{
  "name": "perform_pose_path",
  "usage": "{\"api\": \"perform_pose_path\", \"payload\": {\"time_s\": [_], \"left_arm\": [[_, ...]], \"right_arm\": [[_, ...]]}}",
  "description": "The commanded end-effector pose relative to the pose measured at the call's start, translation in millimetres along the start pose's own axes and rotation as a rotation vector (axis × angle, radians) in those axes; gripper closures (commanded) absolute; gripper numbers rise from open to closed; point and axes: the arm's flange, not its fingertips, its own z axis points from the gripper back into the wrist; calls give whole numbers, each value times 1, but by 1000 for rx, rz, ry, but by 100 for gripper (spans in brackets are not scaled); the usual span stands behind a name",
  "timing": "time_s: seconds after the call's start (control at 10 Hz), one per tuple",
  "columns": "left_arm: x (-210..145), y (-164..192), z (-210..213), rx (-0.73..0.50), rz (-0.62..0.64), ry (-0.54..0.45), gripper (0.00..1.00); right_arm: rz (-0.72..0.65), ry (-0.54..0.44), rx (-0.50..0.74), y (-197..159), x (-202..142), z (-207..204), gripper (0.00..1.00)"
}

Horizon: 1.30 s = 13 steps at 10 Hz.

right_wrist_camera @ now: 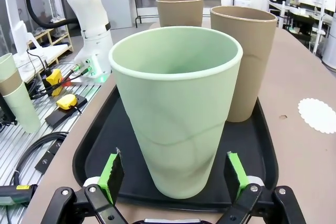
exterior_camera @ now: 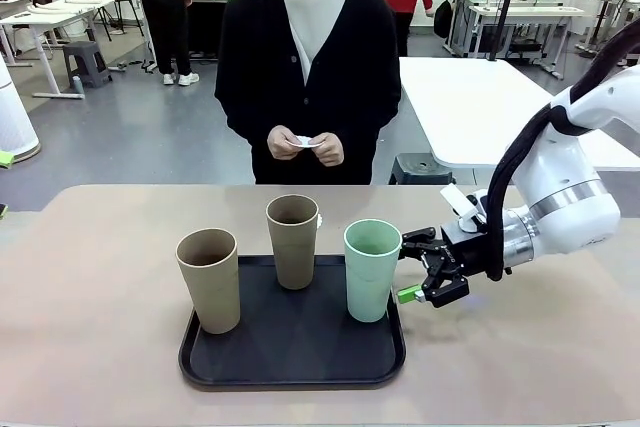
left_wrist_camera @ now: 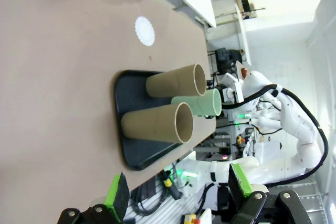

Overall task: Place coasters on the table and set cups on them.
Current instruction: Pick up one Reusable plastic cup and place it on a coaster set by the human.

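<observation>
We see one coaster (left_wrist_camera: 144, 31) lying flat on the bare table (exterior_camera: 100, 247), just past the far edge of the black tray (exterior_camera: 290, 367). In the right wrist view the coaster (right_wrist_camera: 318, 115) lies at 3 o'clock from the middle tan cup (right_wrist_camera: 244, 61).

All three cups stand upright on the tray, apart from the coaster. The mint green cup (exterior_camera: 372, 269) is at the tray's 3 o'clock side, the middle tan cup (exterior_camera: 293, 240) at 12 o'clock and the left tan cup (exterior_camera: 210, 279) at 9 o'clock.

The right gripper (exterior_camera: 407, 267) sits at 3 o'clock from the mint green cup, its jaws spread wide. Its green pads (right_wrist_camera: 112, 174) flank the cup's base with a gap on each side, so it grips nothing.

The left gripper (left_wrist_camera: 178, 187) is also wide apart and empty, off the table's left end, with the tray at its 4 o'clock.

At 12 o'clock across the table, the person (exterior_camera: 310, 47) has both hands (exterior_camera: 305, 144) on something small and white.
</observation>
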Motion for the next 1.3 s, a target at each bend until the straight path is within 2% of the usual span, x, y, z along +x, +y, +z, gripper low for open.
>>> {"api": "perform_pose_path", "payload": {"time_s": [0.0,1.2], "left_arm": [[-1,1,1,-7,-1,-3,0],[-1,1,1,-7,-1,-3,0]], "right_arm": [[18,-26,-19,-6,1,-13,0],[18,-51,34,-14,5,-48,0]]}}
